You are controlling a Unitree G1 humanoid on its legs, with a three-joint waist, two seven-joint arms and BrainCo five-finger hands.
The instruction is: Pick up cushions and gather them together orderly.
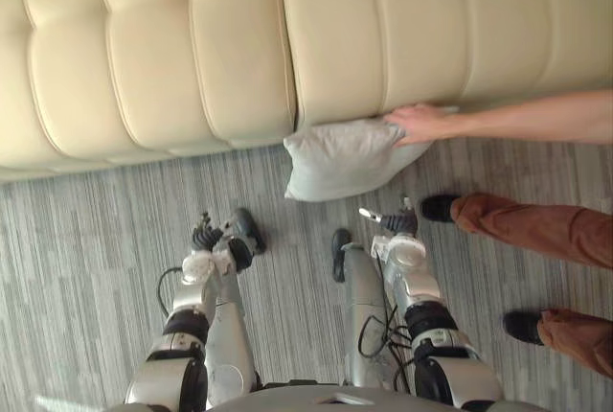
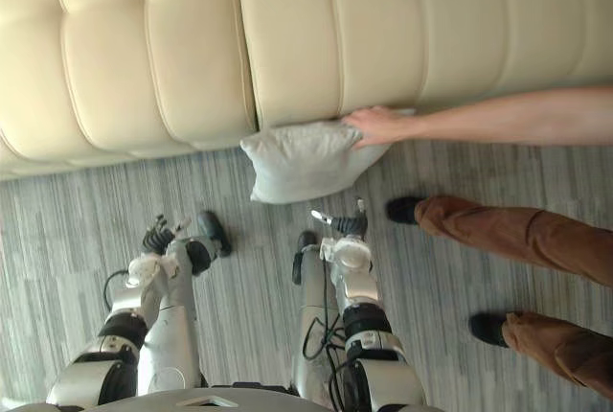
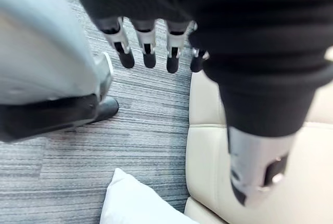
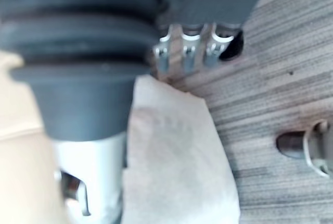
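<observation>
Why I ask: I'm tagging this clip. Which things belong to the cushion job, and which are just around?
Job: grey cushion; left hand and right hand, both open, apart from it.
Around: cream sofa behind the cushion; person's hand on its corner; carpet.

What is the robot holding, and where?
Nothing. Its left hand and right hand are open and empty. A person's hand holds the cushion by the corner nearest the sofa.

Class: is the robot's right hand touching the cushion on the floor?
Apart. The left eye view shows bare carpet between the right hand and the cushion.
</observation>
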